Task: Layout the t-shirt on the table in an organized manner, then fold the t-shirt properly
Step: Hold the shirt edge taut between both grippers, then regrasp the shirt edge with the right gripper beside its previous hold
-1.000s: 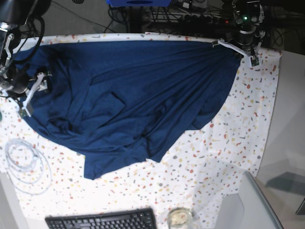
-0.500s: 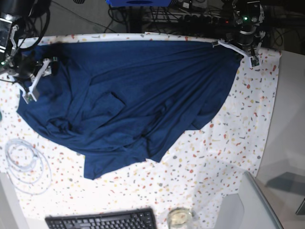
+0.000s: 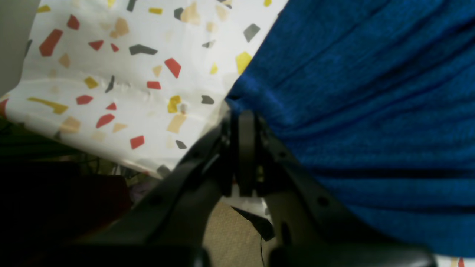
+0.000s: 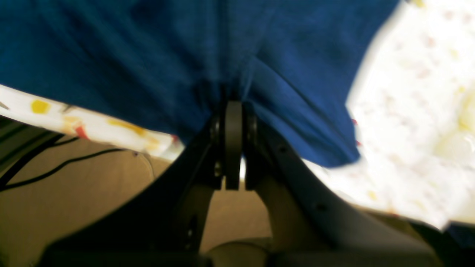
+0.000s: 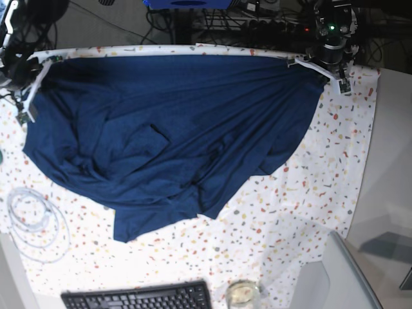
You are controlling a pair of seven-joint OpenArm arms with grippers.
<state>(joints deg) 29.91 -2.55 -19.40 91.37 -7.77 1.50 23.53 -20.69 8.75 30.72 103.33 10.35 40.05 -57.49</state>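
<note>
Left wrist view: the left claw (image 3: 243,122) is pinched closed on a corner of the t-shirt (image 3: 371,111), which fills the frame from twelve round to four o'clock. The speckled bench (image 3: 122,81) shows at ten o'clock, its edge just beside the claw. The bite looks thin; a firm tug could slip the cloth free.

Right wrist view: the right claw (image 4: 233,111) is clamped on a gathered fold of the t-shirt (image 4: 148,48), with the bench (image 4: 408,111) pale and blurred at three o'clock and its edge at nine. The cloth is bunched at the claw, so it may hold several layers; pulling then would drag a wad rather than an edge.

Base view: the t-shirt (image 5: 174,122) lies spread across the far half of the bench (image 5: 309,212), still rumpled toward seven o'clock. The right claw (image 5: 29,87) holds it at ten o'clock, the left claw (image 5: 318,64) at one o'clock. Both grips sit by the far edge, so pulling outward could haul the shirt off it. A cable coil (image 5: 32,222) lies near the rumpled hem at eight o'clock and might snag.
</note>
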